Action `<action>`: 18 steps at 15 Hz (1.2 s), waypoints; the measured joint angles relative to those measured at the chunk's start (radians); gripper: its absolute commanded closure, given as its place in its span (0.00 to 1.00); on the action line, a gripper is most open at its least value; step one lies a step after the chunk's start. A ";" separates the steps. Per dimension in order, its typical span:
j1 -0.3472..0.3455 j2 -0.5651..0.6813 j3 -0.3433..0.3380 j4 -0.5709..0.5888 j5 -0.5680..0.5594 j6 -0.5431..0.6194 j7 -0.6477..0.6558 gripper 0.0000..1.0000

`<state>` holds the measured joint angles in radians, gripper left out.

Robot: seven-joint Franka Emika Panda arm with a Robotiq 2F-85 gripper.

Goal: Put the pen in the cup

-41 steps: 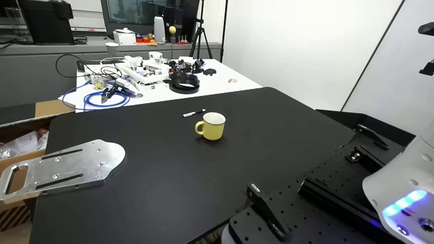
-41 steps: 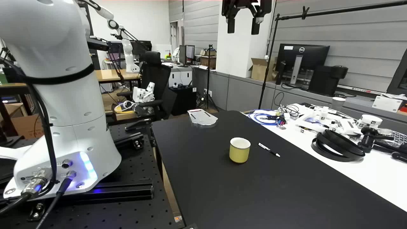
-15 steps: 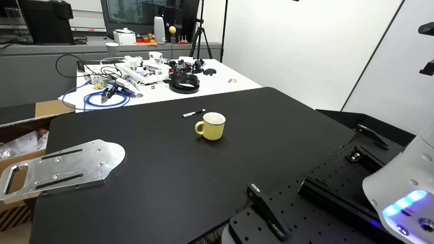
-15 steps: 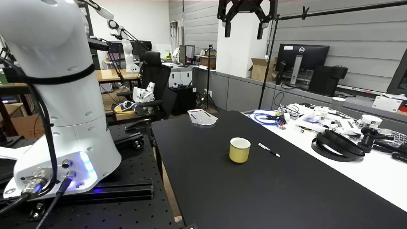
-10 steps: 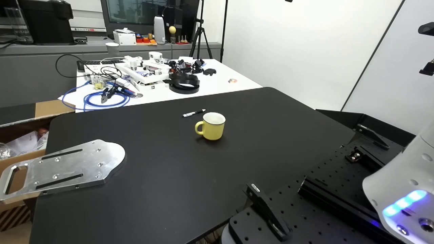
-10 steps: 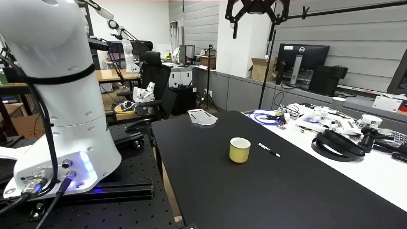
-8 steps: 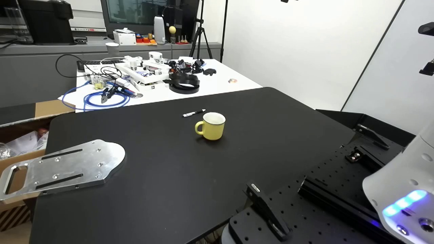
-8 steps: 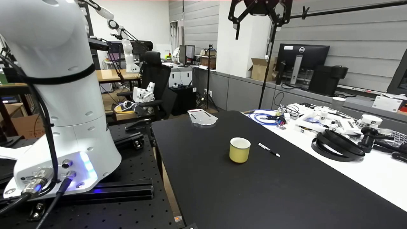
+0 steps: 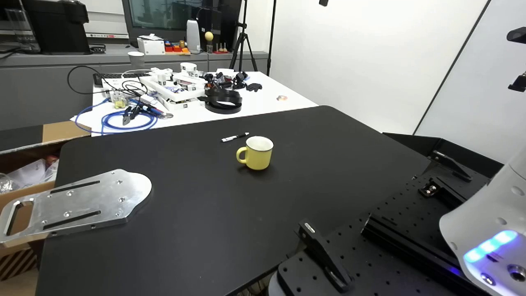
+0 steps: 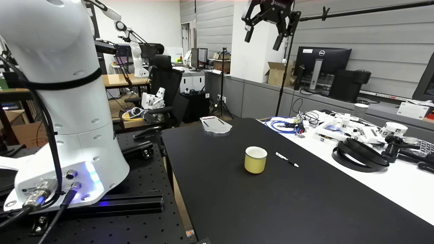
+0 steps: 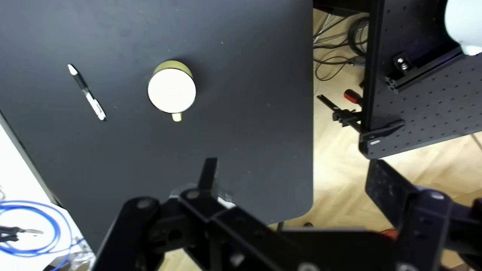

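The pen (image 9: 235,137), white and black, lies flat on the black table. It also shows in an exterior view (image 10: 287,160) and at the left in the wrist view (image 11: 87,92). The yellow cup (image 9: 259,158) with a white inside stands upright near the pen, apart from it. The cup also shows in an exterior view (image 10: 255,164) and in the wrist view (image 11: 171,90). My gripper (image 10: 263,41) is high above the table, open and empty. Its two fingers are wide apart in the wrist view (image 11: 293,165). Only one fingertip (image 9: 323,2) peeks in at the top of an exterior view.
A silver metal plate (image 9: 94,197) lies at one end of the table (image 9: 197,238). A white table (image 9: 263,105) with cables, tools and white parts stands beyond the edge near the pen. A perforated black base board (image 9: 382,255) carries the arm.
My gripper has turned and tilted and hangs slightly lower. One fingertip has come into an exterior view and shifted left. The pen and the cup have not moved.
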<state>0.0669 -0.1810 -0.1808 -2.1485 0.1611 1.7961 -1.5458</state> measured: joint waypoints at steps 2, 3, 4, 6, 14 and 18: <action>-0.002 0.028 0.013 0.038 0.000 -0.074 -0.087 0.00; -0.004 0.040 0.019 0.053 0.000 -0.100 -0.114 0.00; -0.004 0.048 0.023 0.062 0.000 -0.111 -0.127 0.00; -0.005 0.055 0.026 0.069 0.000 -0.118 -0.137 0.00; -0.007 0.056 0.027 0.071 0.000 -0.121 -0.145 0.00; -0.020 0.063 0.047 0.069 -0.005 -0.099 -0.151 0.00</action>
<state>0.0472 -0.1183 -0.1336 -2.0793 0.1564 1.6976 -1.6973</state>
